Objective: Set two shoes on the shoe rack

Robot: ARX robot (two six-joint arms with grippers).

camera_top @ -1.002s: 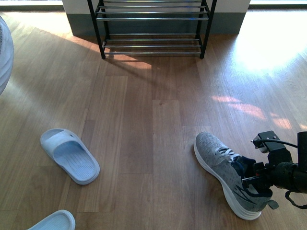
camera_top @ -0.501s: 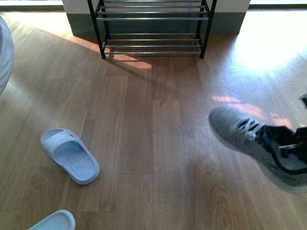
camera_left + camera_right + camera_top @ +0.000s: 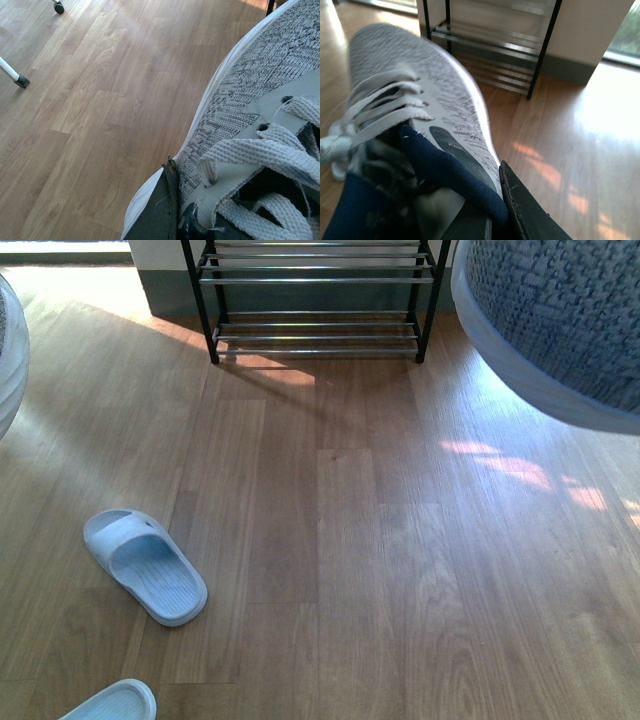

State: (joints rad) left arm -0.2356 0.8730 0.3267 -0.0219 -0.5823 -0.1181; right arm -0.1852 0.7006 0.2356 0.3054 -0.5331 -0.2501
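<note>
Grey right sneaker (image 3: 560, 320) held aloft by right gripper (image 3: 492, 215).
It is clamped at the navy collar, before shoe rack (image 3: 318, 280) right end; left sneaker (image 3: 250, 75) is clamped by left gripper (image 3: 172, 220), off to rack's left.

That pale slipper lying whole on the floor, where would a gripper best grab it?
The strap of the slide: it arches up, leaving a gap beneath. The slide lies flat, sole down, so come from above, one finger slipped under from the open heel side.
</note>
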